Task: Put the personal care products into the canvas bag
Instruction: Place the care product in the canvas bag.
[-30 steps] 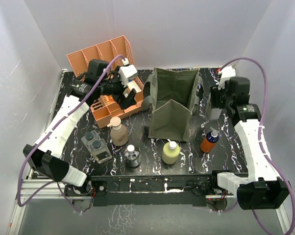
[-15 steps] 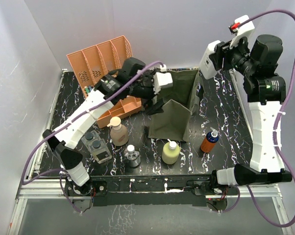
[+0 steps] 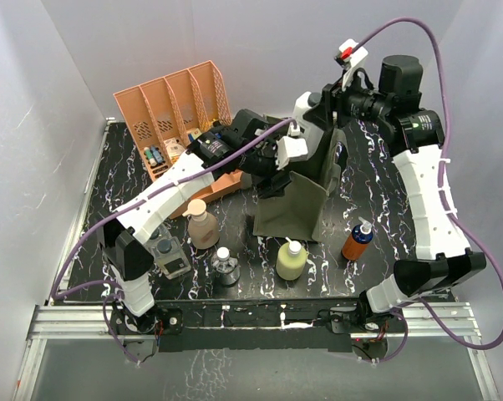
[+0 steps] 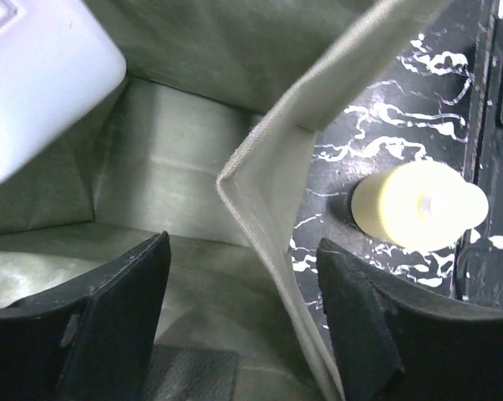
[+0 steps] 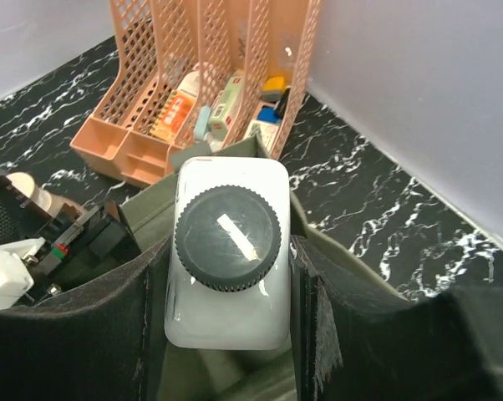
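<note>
The olive canvas bag [image 3: 295, 196] stands open mid-table. My right gripper [image 3: 314, 113] is shut on the white bottle [image 3: 305, 109] with a black cap and holds it above the bag's back rim; the right wrist view shows the bottle [image 5: 226, 251] squeezed between both fingers [image 5: 126, 334]. My left gripper [image 3: 274, 171] is open, its jaws on either side of the bag's front wall [image 4: 268, 209] without gripping it. On the table stand the tan pump bottle [image 3: 203, 225], small clear round bottle [image 3: 226, 267], yellow bottle [image 3: 291, 259], orange-and-blue pump [image 3: 358, 241] and twin pack [image 3: 168, 253].
The salmon slotted rack [image 3: 172, 104] with small boxes and tubes stands at the back left, behind the left arm. It also shows in the right wrist view [image 5: 210, 83]. White walls close in the table on three sides.
My right arm swung left and lower, carrying the white bottle over the bag. My left arm moved from the rack to the bag's front wall.
</note>
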You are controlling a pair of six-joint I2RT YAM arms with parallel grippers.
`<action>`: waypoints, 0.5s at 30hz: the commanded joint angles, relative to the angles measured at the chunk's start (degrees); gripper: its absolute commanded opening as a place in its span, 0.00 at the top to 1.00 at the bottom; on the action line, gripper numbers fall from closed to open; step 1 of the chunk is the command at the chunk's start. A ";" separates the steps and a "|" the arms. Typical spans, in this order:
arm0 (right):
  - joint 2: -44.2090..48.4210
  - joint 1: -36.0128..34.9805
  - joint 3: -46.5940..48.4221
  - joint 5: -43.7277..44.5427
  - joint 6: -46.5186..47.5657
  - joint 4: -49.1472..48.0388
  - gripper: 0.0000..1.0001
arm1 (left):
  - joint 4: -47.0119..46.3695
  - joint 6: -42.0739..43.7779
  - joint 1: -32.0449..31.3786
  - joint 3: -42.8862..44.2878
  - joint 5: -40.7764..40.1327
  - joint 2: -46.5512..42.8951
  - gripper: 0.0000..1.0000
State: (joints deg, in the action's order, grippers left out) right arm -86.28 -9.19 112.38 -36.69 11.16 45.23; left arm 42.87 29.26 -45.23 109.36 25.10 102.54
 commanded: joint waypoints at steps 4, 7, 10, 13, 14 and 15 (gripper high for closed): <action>0.50 -1.37 -1.79 -5.96 2.82 -11.43 0.92 | 1.48 2.16 -0.38 -2.19 7.50 -2.68 0.48; -0.96 -2.43 -1.98 -8.65 4.87 -10.88 0.92 | 3.28 4.78 -0.38 -2.22 8.79 -3.23 0.65; -1.82 -4.48 -3.26 -9.30 7.92 -10.48 0.92 | 5.37 7.50 -0.38 -2.32 9.90 -3.85 0.82; -2.88 -6.64 -4.27 -8.77 10.61 -9.51 0.92 | 7.55 10.43 -0.38 -2.22 11.66 -4.51 0.93; -3.12 -7.00 -4.72 -8.82 11.12 -9.46 0.92 | 8.35 11.73 -0.38 -2.20 12.31 -4.74 0.97; -3.44 -7.06 -5.17 -8.82 11.39 -9.77 0.92 | 8.89 12.80 -0.38 -2.22 12.93 -4.91 0.99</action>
State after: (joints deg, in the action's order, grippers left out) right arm -90.41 -14.44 106.43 -41.93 18.87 44.58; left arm 47.46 36.05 -45.50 107.66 33.04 101.80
